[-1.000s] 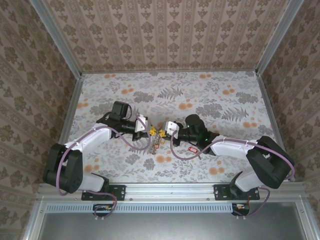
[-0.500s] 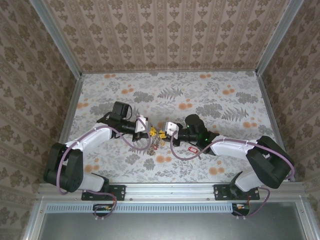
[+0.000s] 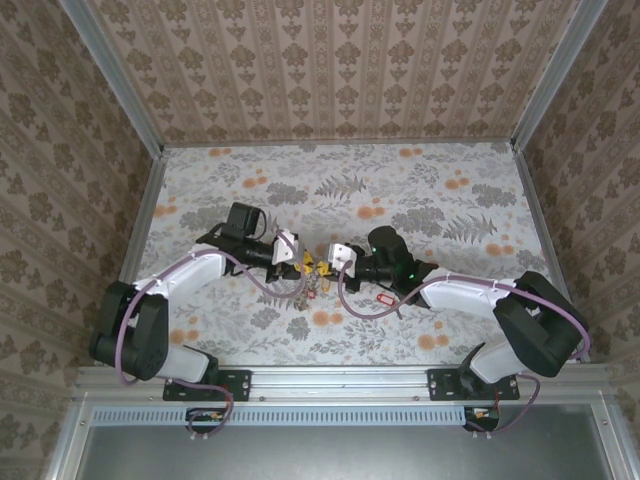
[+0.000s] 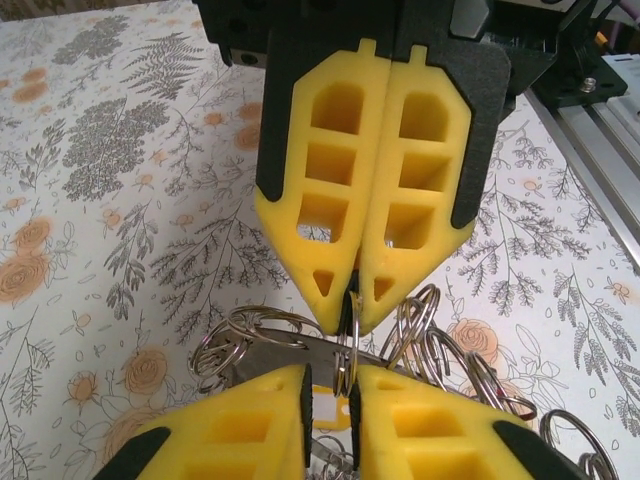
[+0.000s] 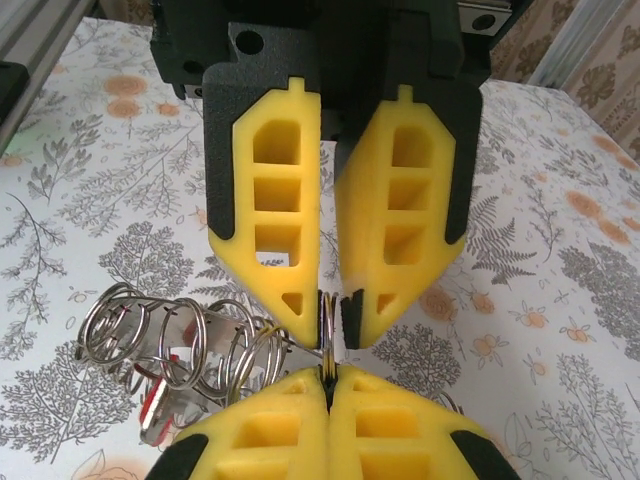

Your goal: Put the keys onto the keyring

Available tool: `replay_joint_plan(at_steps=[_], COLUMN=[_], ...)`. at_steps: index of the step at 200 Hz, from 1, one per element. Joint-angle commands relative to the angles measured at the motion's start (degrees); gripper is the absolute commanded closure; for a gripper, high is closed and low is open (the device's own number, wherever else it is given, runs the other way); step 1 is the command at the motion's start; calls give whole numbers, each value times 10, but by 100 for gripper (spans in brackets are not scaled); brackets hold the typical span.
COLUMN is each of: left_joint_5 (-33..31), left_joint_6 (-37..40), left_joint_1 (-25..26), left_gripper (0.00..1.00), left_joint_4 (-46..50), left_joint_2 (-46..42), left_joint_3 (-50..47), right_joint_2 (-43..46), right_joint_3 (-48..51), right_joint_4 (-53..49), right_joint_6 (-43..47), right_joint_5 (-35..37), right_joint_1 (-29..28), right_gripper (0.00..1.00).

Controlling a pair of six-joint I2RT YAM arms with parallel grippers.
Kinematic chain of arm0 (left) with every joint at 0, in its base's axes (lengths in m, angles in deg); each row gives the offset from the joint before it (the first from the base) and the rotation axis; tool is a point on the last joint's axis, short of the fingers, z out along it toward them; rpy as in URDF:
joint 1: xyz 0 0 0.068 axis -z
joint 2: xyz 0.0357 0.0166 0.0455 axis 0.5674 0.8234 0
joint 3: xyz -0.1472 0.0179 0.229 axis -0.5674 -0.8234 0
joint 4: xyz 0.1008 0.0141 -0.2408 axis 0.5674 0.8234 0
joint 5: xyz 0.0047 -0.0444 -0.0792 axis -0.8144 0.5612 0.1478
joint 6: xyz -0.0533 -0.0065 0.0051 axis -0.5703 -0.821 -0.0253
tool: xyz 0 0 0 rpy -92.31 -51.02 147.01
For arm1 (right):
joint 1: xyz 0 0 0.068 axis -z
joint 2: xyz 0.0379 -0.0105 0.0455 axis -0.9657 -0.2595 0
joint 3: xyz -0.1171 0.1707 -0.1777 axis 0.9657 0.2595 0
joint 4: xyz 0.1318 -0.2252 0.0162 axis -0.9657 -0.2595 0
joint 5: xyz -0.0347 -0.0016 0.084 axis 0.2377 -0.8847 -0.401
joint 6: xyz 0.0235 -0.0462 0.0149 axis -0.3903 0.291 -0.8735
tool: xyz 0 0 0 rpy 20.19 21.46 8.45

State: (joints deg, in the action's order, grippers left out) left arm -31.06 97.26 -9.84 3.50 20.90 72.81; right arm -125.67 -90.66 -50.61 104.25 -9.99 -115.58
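Note:
My two grippers meet tip to tip at mid-table, left gripper [image 3: 297,262] against right gripper [image 3: 332,256]. In the right wrist view my right gripper [image 5: 328,378] is shut on the thin grey keyring [image 5: 327,328], seen edge-on. The left gripper [image 5: 332,305] opposite straddles that ring with a narrow gap on each side. In the left wrist view my left gripper [image 4: 330,378] has the keyring [image 4: 347,345] near its right pad, and an orange-yellow tag [image 4: 330,415] shows through the gap. Keys with red tags [image 5: 155,400] and several small split rings [image 4: 240,335] hang on a bundle [image 3: 313,282] below the grippers.
One loose key with a red tag [image 3: 381,298] lies on the floral surface under the right arm. Aluminium rails [image 3: 140,230] and patterned walls close in the table on three sides. Purple cables loop beside both arms.
Both grippers have stayed in about the same place. The right gripper's hold on the ring and the hanging bundle look the same.

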Motion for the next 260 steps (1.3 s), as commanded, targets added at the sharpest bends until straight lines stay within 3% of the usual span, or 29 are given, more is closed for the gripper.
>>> replay_joint_plan(at_steps=[1, 26, 71, 159, 233, 260], left_joint_5=[4, 1, -3, 6, -2, -1], left_joint_6=[-5, -5, -9, -30, -26, -15], left_joint_1=[6, 6, 6, 7, 29, 31], left_gripper=[84, 88, 80, 79, 82, 89], left_joint_4=[14, 10, 10, -16, -19, -11], left_joint_2=[2, -1, -12, -11, 10, 15], left_joint_3=[16, 18, 17, 18, 31, 32], right_joint_2=[-5, -6, -5, -6, -14, -15], right_joint_3=[-21, -21, -18, -23, -19, -15], right_joint_4=[-19, -20, -27, -32, 2, 21], right_joint_6=[11, 12, 14, 21, 11, 2], right_joint_5=[12, 19, 29, 40, 38, 42], right_joint_1=[-3, -5, -6, -8, -8, -8], right_gripper=[100, 100, 100, 100, 100, 100])
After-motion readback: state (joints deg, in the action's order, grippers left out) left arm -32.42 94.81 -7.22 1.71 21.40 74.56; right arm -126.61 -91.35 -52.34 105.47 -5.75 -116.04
